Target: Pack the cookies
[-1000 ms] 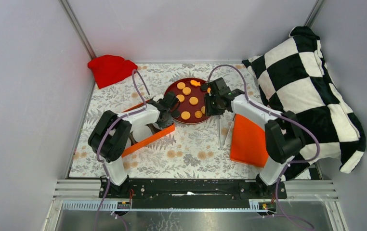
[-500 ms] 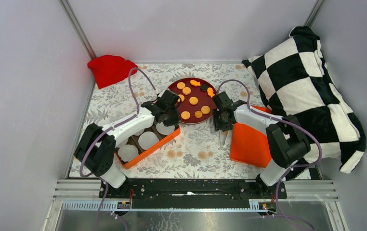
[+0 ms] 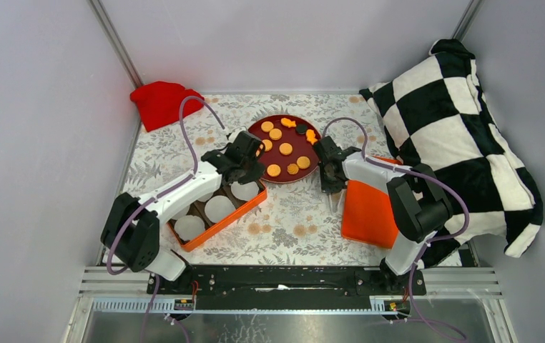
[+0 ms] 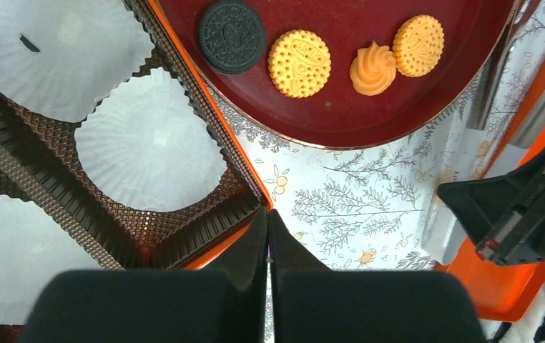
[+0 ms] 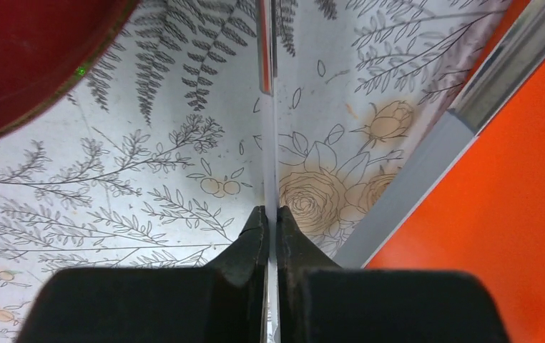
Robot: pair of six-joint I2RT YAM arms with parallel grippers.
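Left hand (image 4: 268,232) has its fingers pressed flat together with nothing between them. It sits above the corner of the orange box (image 3: 216,227) that lies nearest the dark red plate (image 4: 327,107). The right hand (image 5: 270,221) is clamped on one thin leg of the metal tongs (image 5: 267,57), which runs straight out from between its fingertips over the floral bench cover (image 3: 291,214).

A dark round sandwich biscuit (image 4: 232,36) has an embossed pattern on its face, too fine to read. The pale round ones carry dotted rims and a pressed motif, with no letters that can be made out.

All the cookies (image 3: 286,148) in view lie on the plate. From the left wrist view, they sit ahead of the left fingertips, across the box wall: the dark biscuit nearest the box, then a round one, a piped swirl and another round one. In the top view, the right hand is just beside the plate's right edge, between the plate and the orange lid (image 3: 368,207), so the cookies lie to its left. Its own camera catches only the plate's rim at the upper left.

White crinkled liners (image 4: 148,143) fill the box's compartments. A red cloth (image 3: 164,101) lies at the far left corner, and a checkered pillow (image 3: 455,121) at the right.
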